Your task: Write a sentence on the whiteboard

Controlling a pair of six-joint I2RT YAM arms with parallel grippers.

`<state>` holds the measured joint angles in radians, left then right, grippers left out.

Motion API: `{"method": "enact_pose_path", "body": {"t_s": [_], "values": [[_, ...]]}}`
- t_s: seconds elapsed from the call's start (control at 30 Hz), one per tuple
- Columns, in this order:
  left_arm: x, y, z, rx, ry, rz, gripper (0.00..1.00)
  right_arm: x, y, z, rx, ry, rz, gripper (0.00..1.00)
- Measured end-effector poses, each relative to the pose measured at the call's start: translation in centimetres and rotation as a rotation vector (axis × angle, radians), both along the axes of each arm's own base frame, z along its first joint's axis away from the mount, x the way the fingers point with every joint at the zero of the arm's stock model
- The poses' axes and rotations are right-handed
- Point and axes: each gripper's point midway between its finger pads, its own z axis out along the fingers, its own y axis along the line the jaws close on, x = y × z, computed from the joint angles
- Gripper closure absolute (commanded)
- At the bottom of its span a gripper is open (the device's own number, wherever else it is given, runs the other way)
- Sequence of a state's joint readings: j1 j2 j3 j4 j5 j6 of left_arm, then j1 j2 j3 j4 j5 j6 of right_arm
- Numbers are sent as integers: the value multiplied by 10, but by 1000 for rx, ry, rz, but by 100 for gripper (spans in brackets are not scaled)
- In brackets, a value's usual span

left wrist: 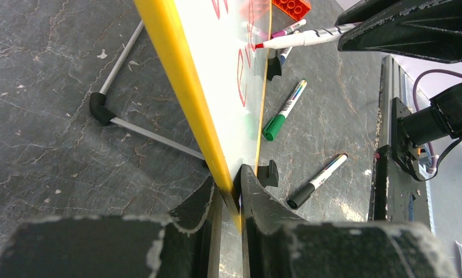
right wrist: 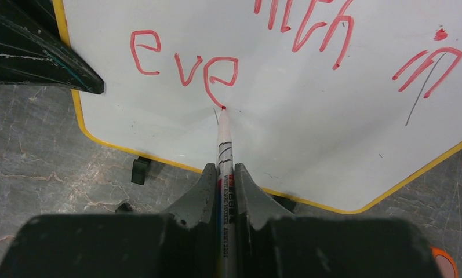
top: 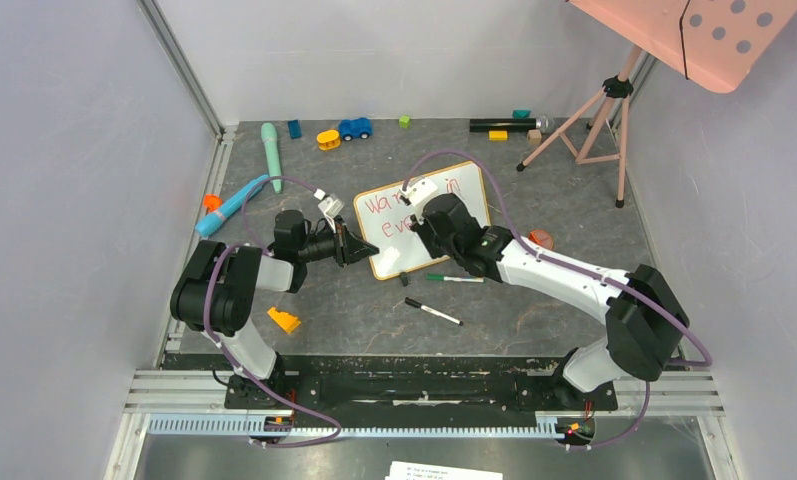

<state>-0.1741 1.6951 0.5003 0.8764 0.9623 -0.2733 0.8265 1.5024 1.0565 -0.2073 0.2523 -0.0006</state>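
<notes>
The whiteboard stands tilted on the table's middle. The sentence reads in red part of "Warmth in" on the upper line and "eve" below. My left gripper is shut on the board's left edge; in the left wrist view its jaws pinch the yellowish frame. My right gripper is over the board and hides part of the writing. It is shut on a red marker, whose tip touches the board just below the last "e". The marker also shows in the left wrist view.
A green-capped marker and a black-capped marker lie in front of the board. An orange block lies near the left arm. A blue tube and toys lie at the back. A tripod holds a pink panel at back right.
</notes>
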Motion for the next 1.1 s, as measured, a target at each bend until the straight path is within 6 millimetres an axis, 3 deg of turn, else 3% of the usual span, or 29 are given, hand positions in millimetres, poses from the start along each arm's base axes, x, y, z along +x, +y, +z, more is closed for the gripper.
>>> {"method": "enact_pose_path", "body": {"t_s": [0.4,1.1], "values": [[0,0,0,-1,-1,-3,98,7,-9,22,54,-30,-17,100],[-1,0,0,-1,-1,-4,98,16,-5,20,70,-25,-15,100]]}}
